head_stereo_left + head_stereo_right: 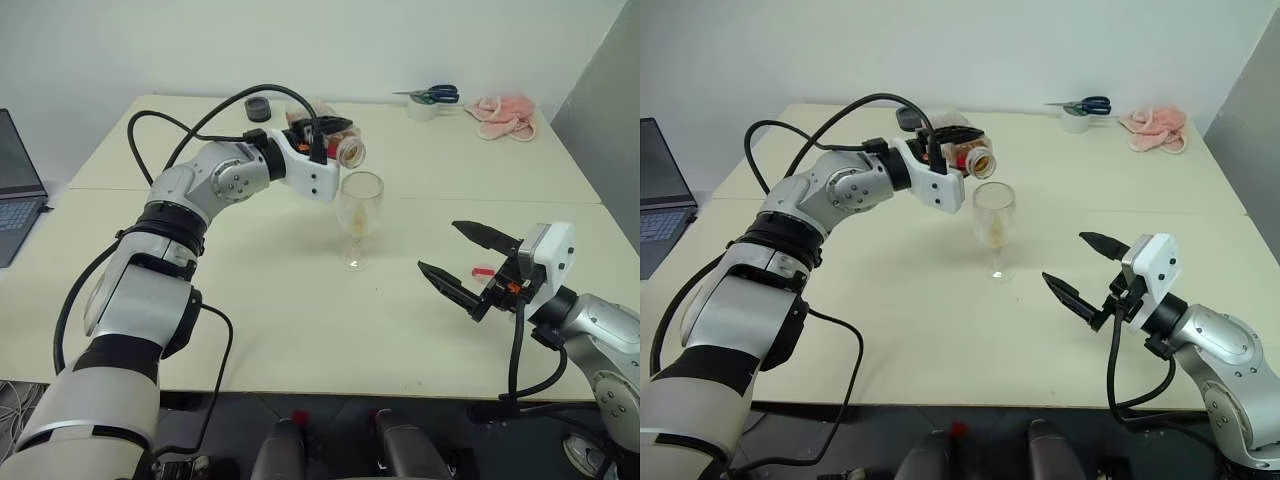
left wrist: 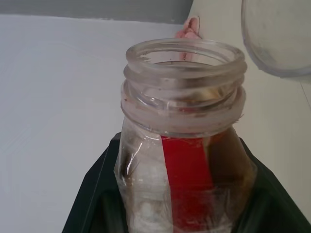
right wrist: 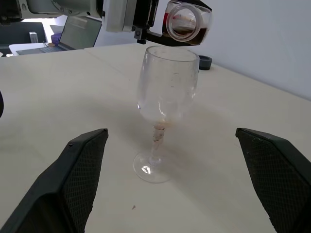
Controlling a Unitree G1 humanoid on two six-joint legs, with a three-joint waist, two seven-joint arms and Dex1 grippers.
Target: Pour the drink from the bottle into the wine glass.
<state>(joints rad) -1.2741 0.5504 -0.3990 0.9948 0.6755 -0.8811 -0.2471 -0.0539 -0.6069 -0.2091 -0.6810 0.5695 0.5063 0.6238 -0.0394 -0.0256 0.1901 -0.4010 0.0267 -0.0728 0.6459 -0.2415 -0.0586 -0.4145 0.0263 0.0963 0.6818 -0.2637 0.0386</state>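
Right wrist view puts my left gripper (image 3: 146, 29) clamped on the tilted bottle (image 3: 187, 22) above the glass (image 3: 165, 104); right gripper (image 1: 468, 262) open. Mouth sits off-centre, so drink may splash the desk (image 1: 250, 320).

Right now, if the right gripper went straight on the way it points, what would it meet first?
Probably the wine glass: it stands upright, centred ahead of the open right gripper, nothing between them. Depth is hard to judge.

The left gripper (image 1: 962, 150) holds the small clear plastic bottle (image 1: 971, 157) on its side above the clear stemmed wine glass (image 1: 994, 228). The right gripper (image 1: 1085, 267) waits nearby, jaws wide apart, over the pale worktop (image 1: 890, 300).
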